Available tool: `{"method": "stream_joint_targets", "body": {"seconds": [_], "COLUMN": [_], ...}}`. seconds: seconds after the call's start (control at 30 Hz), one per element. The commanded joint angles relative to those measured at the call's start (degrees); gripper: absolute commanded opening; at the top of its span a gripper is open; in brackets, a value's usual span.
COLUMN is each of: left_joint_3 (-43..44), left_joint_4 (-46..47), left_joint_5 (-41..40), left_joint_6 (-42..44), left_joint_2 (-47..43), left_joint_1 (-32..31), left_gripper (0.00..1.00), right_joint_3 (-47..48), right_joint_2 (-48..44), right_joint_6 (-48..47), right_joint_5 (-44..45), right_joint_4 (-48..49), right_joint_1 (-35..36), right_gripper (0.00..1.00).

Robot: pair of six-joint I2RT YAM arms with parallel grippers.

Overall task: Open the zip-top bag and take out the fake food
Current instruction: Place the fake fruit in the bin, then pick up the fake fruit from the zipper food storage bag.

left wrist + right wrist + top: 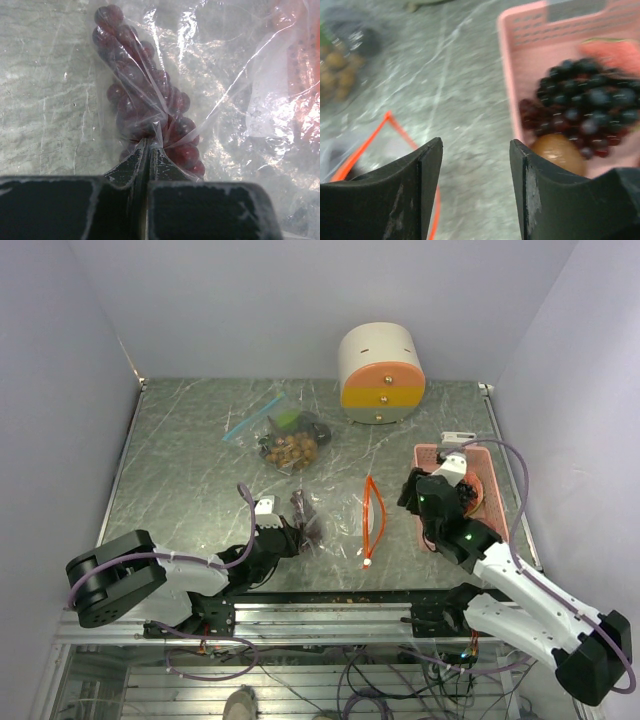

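Note:
My left gripper (151, 144) is shut on the clear film of the zip-top bag (225, 75), low over the table near the front. Inside the bag, just past the fingertips, lies fake food: a dark purple grape bunch (145, 100) (308, 526). The bag's orange zip (372, 520) (390, 120) lies to the right of it. My right gripper (476, 145) (412, 490) is open and empty, hovering at the left edge of the pink basket (530, 30). A dark grape bunch (585, 110), a tan round fruit (560, 152) and a reddish piece (615, 52) lie in that basket.
A second clear bag (288, 440) with a blue zip holds tan-brown grapes and a green piece at the back middle. A white, orange and yellow cylinder (380, 375) stands at the back right. The pink basket (425, 455) sits by the table's right edge.

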Motion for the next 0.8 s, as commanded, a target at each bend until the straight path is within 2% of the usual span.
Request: {"method": "stream_joint_targets", "body": {"seconds": [0.0,0.17,0.23,0.3,0.4,0.5,0.67,0.77], "left_joint_3": [-0.2,-0.9,-0.7,-0.5,-0.5,-0.2,0.3,0.4], "left_joint_4": [-0.8,-2.0,-2.7,-2.9,-2.3,-1.7,-1.1,-1.1], "left_joint_5": [1.5,0.9,0.7,0.7,0.9,1.2,1.7,1.7], "left_joint_6": [-0.5,-0.7,-0.5,-0.4,-0.3,-0.2,0.0,0.1], "left_joint_2": [0.5,-1.3,-1.7,-1.7,-1.1,0.0,1.0,1.1], "left_joint_1": [0.2,0.2,0.2,0.2,0.2,0.2,0.2,0.2], "left_gripper": [0.09,0.09,0.09,0.09,0.09,0.09,0.08,0.08], "right_joint_3": [-4.4,-9.4,-10.7,-11.6,-12.6,-12.5,-10.4,-8.7], "right_joint_2": [2.1,6.1,8.1,10.1,14.4,19.4,26.4,30.8], "right_joint_6": [1.7,6.1,6.8,7.5,8.6,9.4,9.1,8.5], "right_joint_5": [-21.6,-32.6,-36.0,-39.9,-45.8,-49.6,-48.7,-48.3], "right_joint_4": [11.5,22.9,27.3,32.1,38.8,43.7,46.8,48.0], "right_joint_1": [0.0,1.7,2.1,2.3,2.6,3.7,8.2,10.8], "right_gripper": [0.50,0.18,0.11,0.08,0.08,0.13,0.20,0.32]}}
